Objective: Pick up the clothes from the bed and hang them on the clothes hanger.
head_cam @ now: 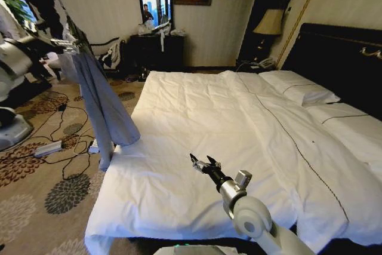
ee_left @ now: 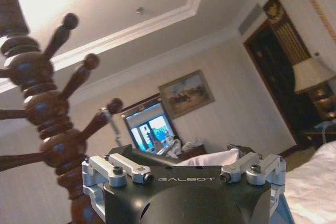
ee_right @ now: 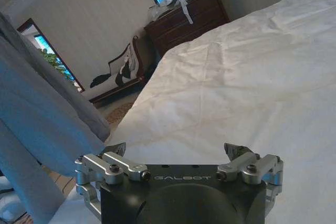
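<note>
Across the room's right side, one bed (head_cam: 197, 141) with white duvet. One shirt (head_cam: 101, 108) hangs at the bed's left edge, its top at the left end effector (head_cam: 70, 45), raised beside a dark wooden rack (ee_left: 50, 129); its fingers are apart. Right end effector (head_cam: 202, 163) hovers low over the duvet, fingers apart, empty, arm extended forward, well apart from the shirt.
</note>
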Tool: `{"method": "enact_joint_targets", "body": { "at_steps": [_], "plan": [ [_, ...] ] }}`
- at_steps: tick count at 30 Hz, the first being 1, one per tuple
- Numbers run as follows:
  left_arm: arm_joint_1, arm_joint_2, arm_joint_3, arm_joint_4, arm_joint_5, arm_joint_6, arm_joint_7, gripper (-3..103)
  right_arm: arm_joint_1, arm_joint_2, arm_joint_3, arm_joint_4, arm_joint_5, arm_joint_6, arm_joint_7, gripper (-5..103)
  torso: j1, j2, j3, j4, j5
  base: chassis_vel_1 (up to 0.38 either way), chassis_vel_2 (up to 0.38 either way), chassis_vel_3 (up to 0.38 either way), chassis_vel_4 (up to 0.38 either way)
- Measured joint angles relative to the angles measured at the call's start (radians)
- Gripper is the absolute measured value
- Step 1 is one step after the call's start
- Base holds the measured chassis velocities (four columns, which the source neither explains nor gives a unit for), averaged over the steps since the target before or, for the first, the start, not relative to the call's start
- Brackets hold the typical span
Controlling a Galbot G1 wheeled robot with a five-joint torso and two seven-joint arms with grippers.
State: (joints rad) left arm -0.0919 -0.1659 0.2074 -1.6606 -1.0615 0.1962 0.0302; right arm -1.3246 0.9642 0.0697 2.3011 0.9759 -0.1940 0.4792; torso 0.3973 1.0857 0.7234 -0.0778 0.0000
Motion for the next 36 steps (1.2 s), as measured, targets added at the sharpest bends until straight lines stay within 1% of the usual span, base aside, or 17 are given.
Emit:
{"method": "enact_joint_targets", "body": {
  "at_steps": [6,10,19,23,25,30,36],
  "plan": [
    [-0.019,-0.026,-0.002,0.055,-0.003,0.007,0.004,100,0.009,0.000,-0.002,-0.005,0.003,0.000,0.000,100,0.000,0.000,0.000,0.0002,0.0000,0.000,0.000,0.000,0.000],
    [-0.037,-0.067,0.008,0.115,0.017,0.009,0.013,100,0.020,0.000,-0.006,-0.010,0.010,0.000,0.000,100,0.000,0.000,0.000,-0.0001,0.0000,0.000,0.000,0.000,0.000],
    [-0.065,-0.114,0.014,0.182,0.031,0.011,0.021,100,0.018,0.001,-0.006,-0.016,0.011,0.000,0.001,100,0.000,0.000,0.000,0.0001,-0.0001,0.000,0.000,0.000,0.000],
    [-0.098,-0.145,0.023,0.216,0.034,0.019,0.030,100,0.015,0.001,-0.006,-0.016,0.011,0.000,0.001,100,0.000,0.000,0.000,-0.0001,0.0000,0.000,0.000,0.000,0.000],
    [-0.128,-0.157,0.046,0.229,0.030,0.027,0.031,100,0.011,0.000,-0.004,-0.015,0.011,0.000,0.001,100,0.000,0.000,0.000,-0.0001,-0.0002,0.000,0.000,0.000,0.000],
    [-0.179,-0.171,0.091,0.254,0.022,0.043,0.035,100,0.004,-0.001,0.000,-0.009,0.010,0.000,0.001,100,0.000,0.000,0.000,-0.0001,0.0001,0.000,0.000,0.000,0.000],
    [-0.175,-0.170,0.103,0.263,0.022,0.052,0.035,100,-0.007,-0.003,0.005,-0.001,0.005,0.000,0.001,100,0.000,0.000,0.000,0.0001,0.0000,0.000,0.000,0.000,0.000]
  ]
}}
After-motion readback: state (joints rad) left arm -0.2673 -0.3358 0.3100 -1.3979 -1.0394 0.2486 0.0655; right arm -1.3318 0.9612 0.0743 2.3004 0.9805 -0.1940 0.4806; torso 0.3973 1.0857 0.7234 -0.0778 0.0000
